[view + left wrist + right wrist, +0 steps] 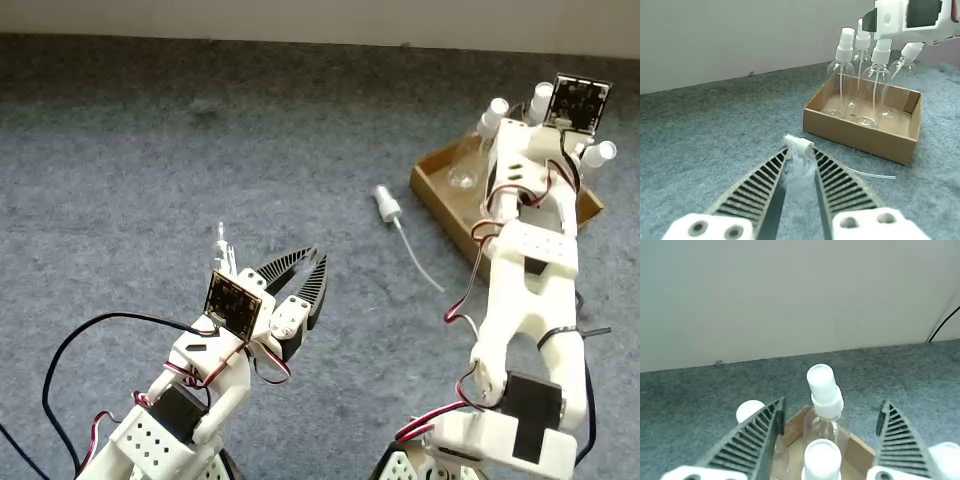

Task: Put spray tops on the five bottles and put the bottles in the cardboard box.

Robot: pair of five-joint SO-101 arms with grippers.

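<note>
At lower left the left end effector (pixel 316 257) sits closed and holds nothing, its tips pointing at a loose spray top (pixel 388 208) lying near it on the grey surface (pixel 150 150), tube trailing. Farther off, at upper right, four capped bottles (pixel 840 82) stand in the cardboard box (pixel 860 137). The right end effector (pixel 833 404) is spread wide above them.

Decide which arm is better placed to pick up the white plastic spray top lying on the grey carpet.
Left. The closed left gripper points at the white plastic spray top, just beyond its fingertips. The right gripper hangs open above the capped clear bottles in the brown cardboard box.
</note>
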